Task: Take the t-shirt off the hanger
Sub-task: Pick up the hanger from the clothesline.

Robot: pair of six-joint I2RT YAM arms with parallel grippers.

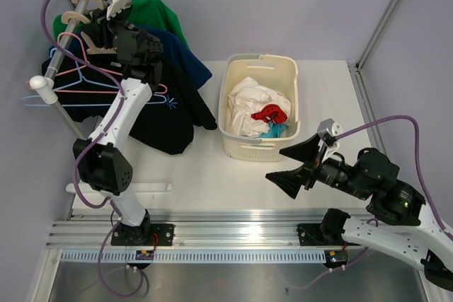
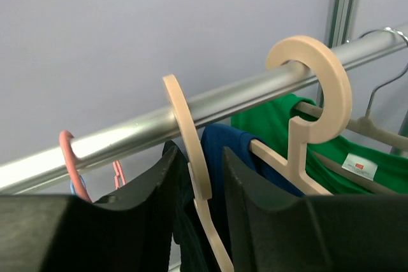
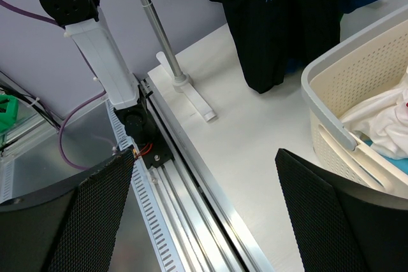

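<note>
1. We are holding the left gripper (image 2: 199, 160) partly spread, its fingers straddling the neck of the beige hanger (image 2: 182, 109) without clearly pinching it.
2. That hanger is hanging on the rail (image 2: 127, 135) at the far left, with the black t-shirt (image 1: 166, 114) draping below.
3. We are holding the right gripper (image 1: 294, 164) spread wide at the near right, just beside the basket (image 1: 231, 79).

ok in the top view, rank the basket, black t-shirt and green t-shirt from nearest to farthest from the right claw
1. basket, just ahead and left of the right claw
2. black t-shirt, hanging left of the basket
3. green t-shirt, far back left
</note>
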